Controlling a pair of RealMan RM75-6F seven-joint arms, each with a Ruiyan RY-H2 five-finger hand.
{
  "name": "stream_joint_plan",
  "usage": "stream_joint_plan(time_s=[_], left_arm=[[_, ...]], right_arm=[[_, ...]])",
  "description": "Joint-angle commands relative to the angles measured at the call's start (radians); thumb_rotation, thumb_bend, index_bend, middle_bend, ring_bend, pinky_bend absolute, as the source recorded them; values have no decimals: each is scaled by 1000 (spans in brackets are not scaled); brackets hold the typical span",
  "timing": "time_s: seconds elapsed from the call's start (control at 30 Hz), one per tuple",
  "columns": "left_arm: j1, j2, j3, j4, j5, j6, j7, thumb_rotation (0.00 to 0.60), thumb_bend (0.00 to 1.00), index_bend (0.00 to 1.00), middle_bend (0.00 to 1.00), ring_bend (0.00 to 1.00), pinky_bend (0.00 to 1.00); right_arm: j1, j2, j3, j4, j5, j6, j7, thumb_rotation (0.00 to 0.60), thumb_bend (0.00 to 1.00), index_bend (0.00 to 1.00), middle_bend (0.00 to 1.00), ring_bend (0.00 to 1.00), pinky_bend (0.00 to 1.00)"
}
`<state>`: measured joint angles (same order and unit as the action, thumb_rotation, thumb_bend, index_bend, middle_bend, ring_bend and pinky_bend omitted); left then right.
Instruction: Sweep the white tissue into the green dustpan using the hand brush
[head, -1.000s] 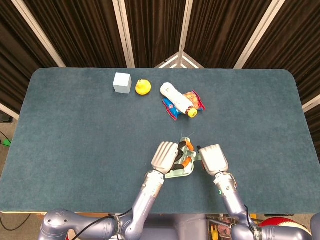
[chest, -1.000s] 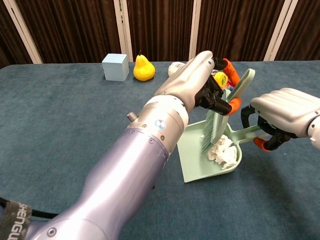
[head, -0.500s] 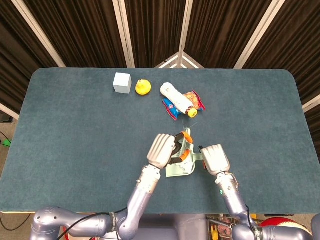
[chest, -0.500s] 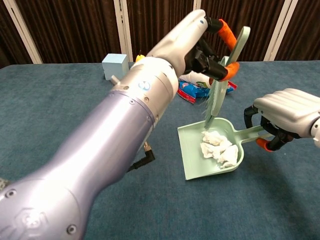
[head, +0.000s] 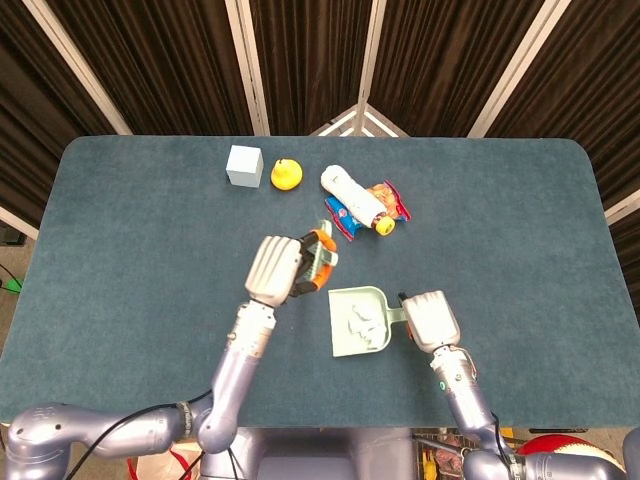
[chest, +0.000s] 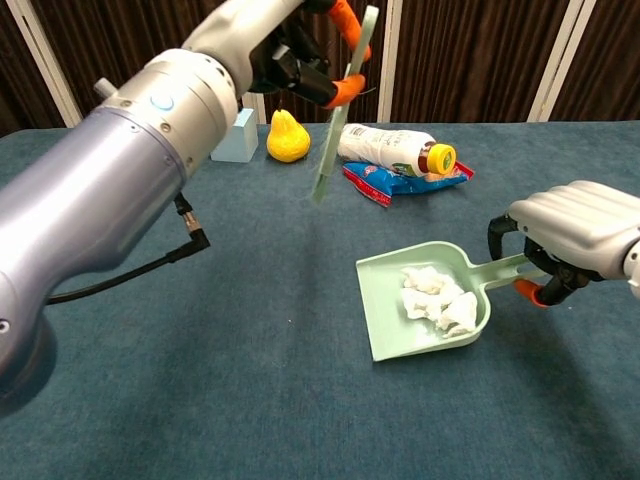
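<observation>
One tissue (chest: 437, 297) inside dustpan (chest: 385, 335)

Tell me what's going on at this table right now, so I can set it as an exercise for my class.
A two-armed robot is on a sweeping job. Its left robot hand holds the hand brush raised above the table, off to the left of the green dustpan. Its right robot hand grips the dustpan's handle, and the pan sits on the table. The white tissue lies crumpled inside the pan, so the sweep looks done. A bottle, snack packet, pear and blue cube sit behind.
</observation>
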<state>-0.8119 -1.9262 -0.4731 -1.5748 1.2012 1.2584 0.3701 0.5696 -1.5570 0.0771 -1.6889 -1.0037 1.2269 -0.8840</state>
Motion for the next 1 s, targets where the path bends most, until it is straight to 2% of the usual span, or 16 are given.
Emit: stream_joint_plan(time_s=[0.03, 0.23, 0.4, 0.47, 0.6, 0.8, 1.0], left_arm=[[26, 47, 0, -20, -15, 6, -10, 600, 570, 761, 1000, 1000, 1000], [55, 147, 16, -41, -7, 5, 8, 600, 570, 763, 1000, 1000, 1000], [72, 265, 68, -61, 10, -22, 118, 600, 570, 765, 1000, 1000, 1000], [86, 328, 93, -90, -15, -38, 195, 600, 571, 765, 1000, 1000, 1000], [117, 434, 115, -155, -75, -49, 265, 600, 572, 765, 1000, 1000, 1000], [184, 576, 191, -156, -85, -54, 278, 600, 577, 765, 1000, 1000, 1000], [217, 653, 230, -134, -113, -65, 277, 600, 578, 765, 1000, 1000, 1000]], right_arm=[[3, -2, 0, -9, 18, 1, -19, 600, 516, 0, 864, 874, 876], [2, -3, -6, -22, 24, 15, -35, 600, 516, 0, 864, 873, 876], [0, 8, -3, -41, 22, 29, -39, 600, 516, 0, 864, 874, 876], [0, 15, -2, -49, 21, 33, -39, 600, 516, 0, 864, 874, 876], [-4, 27, -6, -66, 20, 43, -41, 600, 516, 0, 864, 874, 876], [-5, 36, -7, -93, 15, 51, -44, 600, 516, 0, 864, 874, 876], [-3, 33, -12, -108, 10, 56, -50, 600, 516, 0, 864, 874, 876]])
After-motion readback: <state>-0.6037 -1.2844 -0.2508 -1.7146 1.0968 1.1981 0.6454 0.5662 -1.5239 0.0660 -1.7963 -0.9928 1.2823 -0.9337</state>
